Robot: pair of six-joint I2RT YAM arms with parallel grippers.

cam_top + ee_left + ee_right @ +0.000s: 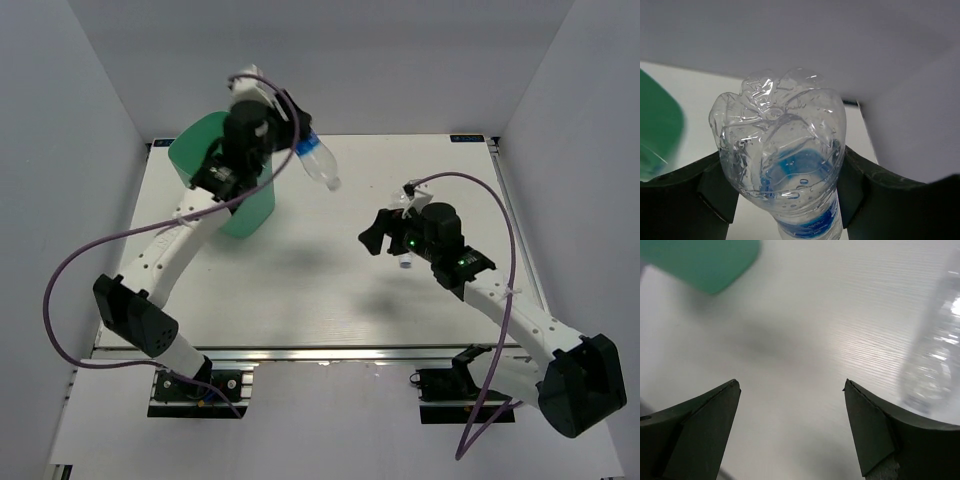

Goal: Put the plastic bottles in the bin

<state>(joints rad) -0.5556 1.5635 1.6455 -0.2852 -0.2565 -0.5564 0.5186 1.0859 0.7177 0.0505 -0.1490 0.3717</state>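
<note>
My left gripper (296,138) is raised to the right of the mint-green bin (205,150) and is shut on a clear bottle with a blue label (318,163). The bottle sticks out to the right, above the table and outside the bin's rim. In the left wrist view the bottle (782,155) is pinched between both fingers of the gripper (785,197), base toward the camera, with the bin (657,130) at the left. My right gripper (378,236) is open and empty over mid table, its jaws wide in the wrist view (792,385). A plain clear bottle (934,357) lies to its right.
White walls close in the table at the back and on both sides. The bin shows at the top left of the right wrist view (705,260). A small pale object (405,263) peeks out under the right wrist.
</note>
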